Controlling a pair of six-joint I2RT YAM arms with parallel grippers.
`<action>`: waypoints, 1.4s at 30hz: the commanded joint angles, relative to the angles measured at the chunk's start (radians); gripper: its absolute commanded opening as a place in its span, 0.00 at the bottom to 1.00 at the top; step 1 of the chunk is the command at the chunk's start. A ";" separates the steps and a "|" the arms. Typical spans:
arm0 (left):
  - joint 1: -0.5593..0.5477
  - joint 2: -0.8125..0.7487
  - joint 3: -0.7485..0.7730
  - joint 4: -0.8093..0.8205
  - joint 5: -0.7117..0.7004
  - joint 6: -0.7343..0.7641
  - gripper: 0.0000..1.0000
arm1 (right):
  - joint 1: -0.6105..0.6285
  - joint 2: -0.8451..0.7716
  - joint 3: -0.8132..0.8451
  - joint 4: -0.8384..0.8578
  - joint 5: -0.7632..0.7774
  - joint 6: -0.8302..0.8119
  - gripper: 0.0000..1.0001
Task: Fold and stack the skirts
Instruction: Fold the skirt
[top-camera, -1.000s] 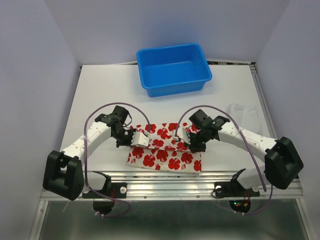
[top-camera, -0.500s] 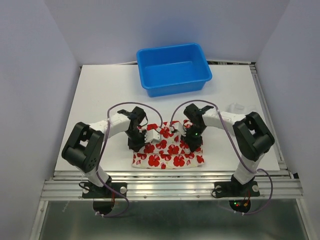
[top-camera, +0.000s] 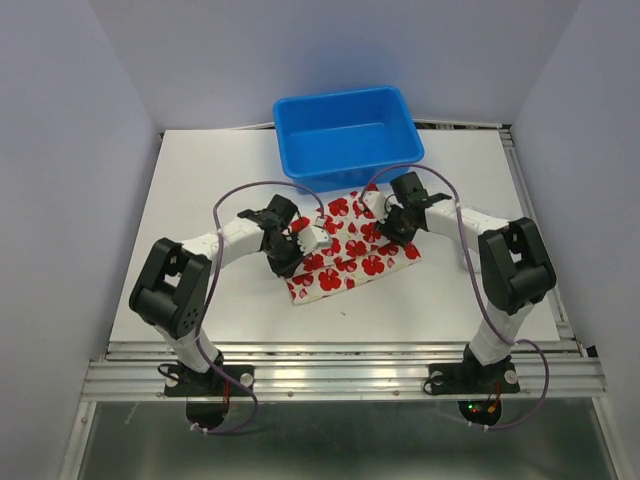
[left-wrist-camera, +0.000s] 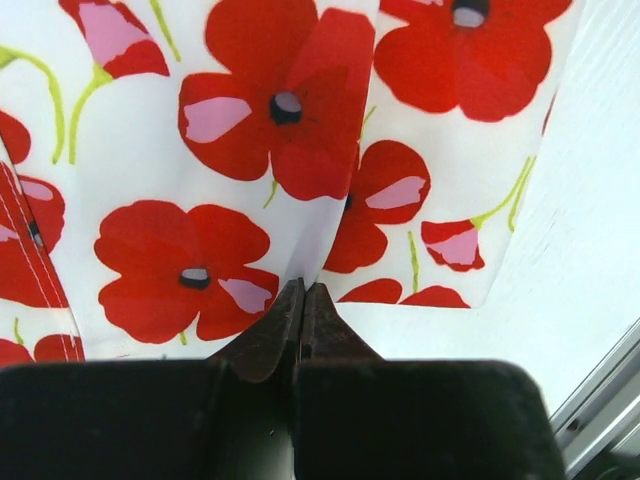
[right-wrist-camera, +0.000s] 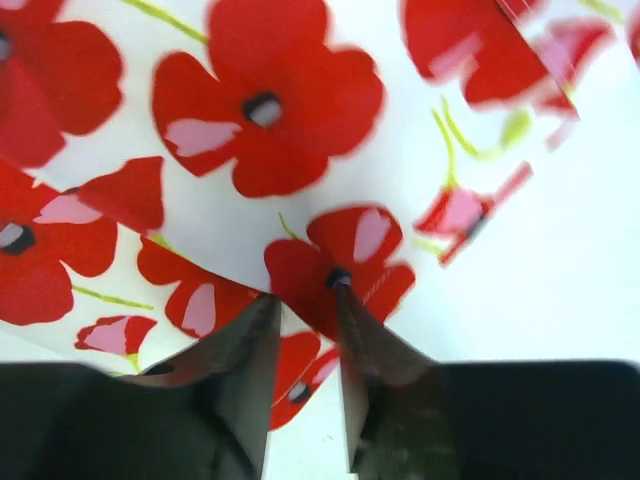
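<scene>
While creased, flowered skirt (top-camera: 355, 250) between left gripper (left-wrist-camera: 302, 297) and right gripper (right-wrist-camera: 305, 300).

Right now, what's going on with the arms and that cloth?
The left arm holds the flowered skirt on the table, just in front of the blue tub. The left gripper is pinched shut on the skirt's left side, and the right gripper is opening at its far right part. The skirt lies skewed, only partly folded.

The top camera looks down from 6 o'clock, far off. Both wrist cameras face the flowered skirt (top-camera: 350, 263) very closely; all three share it.
</scene>
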 joint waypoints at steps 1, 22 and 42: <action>-0.102 -0.070 0.002 0.087 0.026 -0.168 0.00 | -0.041 -0.100 0.052 0.094 0.104 0.124 0.50; -0.306 -0.176 0.077 0.163 -0.091 -0.372 0.51 | -0.141 -0.439 -0.447 0.334 -0.454 1.644 0.24; -0.426 0.057 0.140 0.236 -0.198 -0.449 0.49 | 0.085 -0.337 -0.649 0.611 -0.209 1.832 0.01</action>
